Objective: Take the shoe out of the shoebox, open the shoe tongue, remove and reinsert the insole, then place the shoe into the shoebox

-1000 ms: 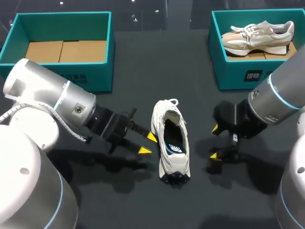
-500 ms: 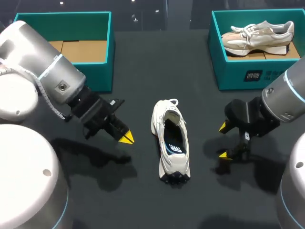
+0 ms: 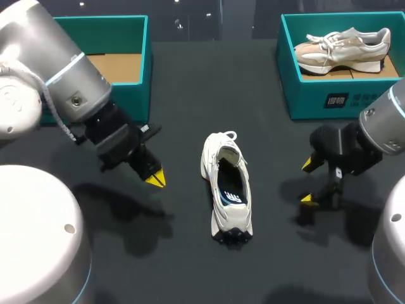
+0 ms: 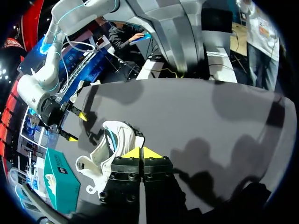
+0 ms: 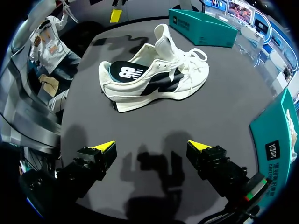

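Place: robot lab, manipulation test bench.
Evidence: matte black surface (image 3: 190,88). Left arm (image 3: 57,82), right arm (image 3: 387,123): bulky silver-grey jointed industrial units with blue ring bands, entering from opposite sides. Left gripper (image 3: 154,178), right gripper (image 3: 309,181): black, two-finger, yellow-tipped.
Staged props: left open teal cardboard shoebox (image 3: 136,95), right open teal cardboard shoebox (image 3: 310,101), at far corners; white sneaker with dark insole (image 3: 228,187) mid-surface; beige sneaker (image 3: 342,47) inside right shoebox.

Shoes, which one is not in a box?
The white shoe lying on the table; the beige shoe sits inside the right teal shoebox.
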